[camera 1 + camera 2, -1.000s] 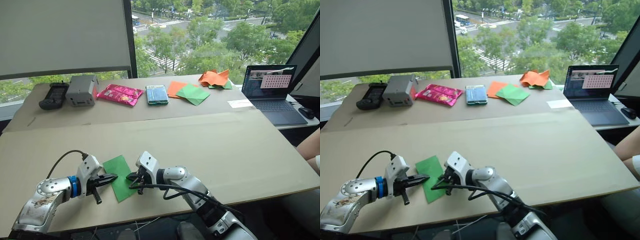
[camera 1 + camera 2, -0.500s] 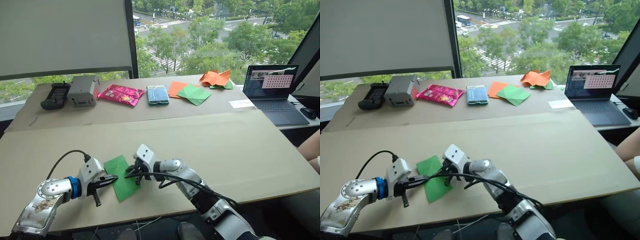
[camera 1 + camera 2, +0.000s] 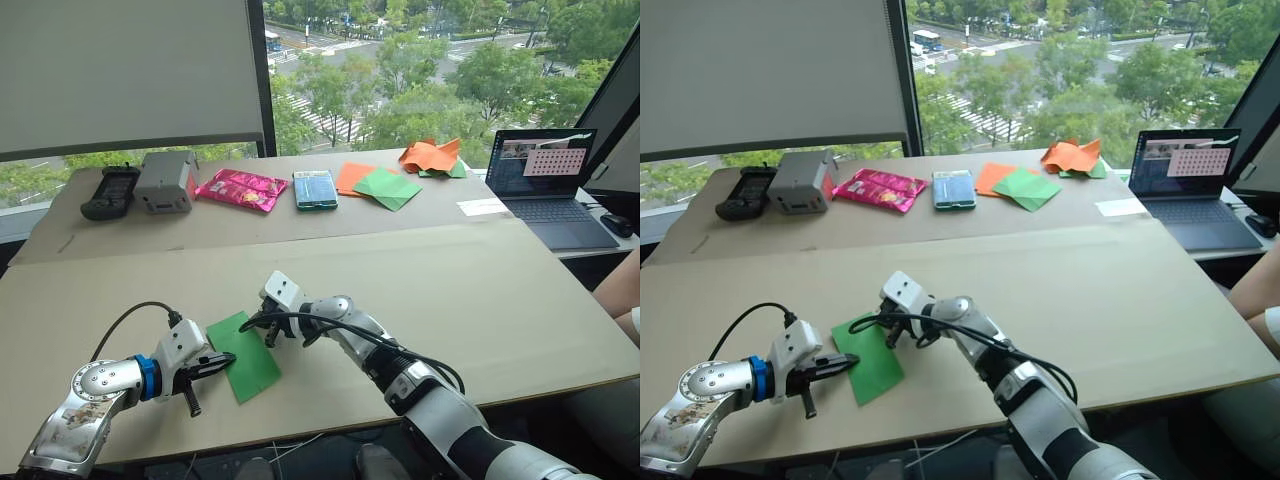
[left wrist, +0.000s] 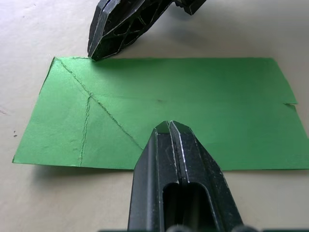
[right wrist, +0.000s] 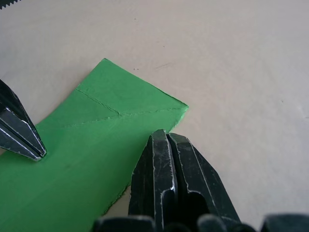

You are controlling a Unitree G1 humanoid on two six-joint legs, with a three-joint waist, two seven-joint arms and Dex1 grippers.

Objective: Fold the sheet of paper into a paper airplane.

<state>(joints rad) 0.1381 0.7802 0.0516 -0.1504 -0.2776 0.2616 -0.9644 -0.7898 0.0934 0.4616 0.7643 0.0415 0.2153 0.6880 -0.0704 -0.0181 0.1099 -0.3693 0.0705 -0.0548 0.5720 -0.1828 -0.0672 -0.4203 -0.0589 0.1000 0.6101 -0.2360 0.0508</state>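
The sheet of paper (image 3: 245,345) lies flat on the brown tabletop as a long bright green rectangle, with diagonal creases at one end (image 4: 87,111). My left gripper (image 3: 228,357) is shut, and its tips (image 4: 169,126) press down on the sheet just inside its left long edge. My right gripper (image 3: 268,333) is also shut. Its tips (image 5: 166,136) touch the opposite long edge close to the far creased corner (image 5: 181,107). The left fingertips (image 5: 26,142) rest on the green surface in the right wrist view. The paper airplane is out of view.
Along the back of the table lie a black device (image 3: 108,190), a grey box (image 3: 163,180), a pink snack bag (image 3: 240,188), a blue pack (image 3: 314,188), orange and plain green sheets (image 3: 380,185), crumpled orange paper (image 3: 428,155) and a laptop (image 3: 545,185). A person's arm (image 3: 622,300) is at the right edge.
My right gripper has slid along the sheet's right edge, from near its middle to the far corner. The left gripper has stayed pressed on the sheet.
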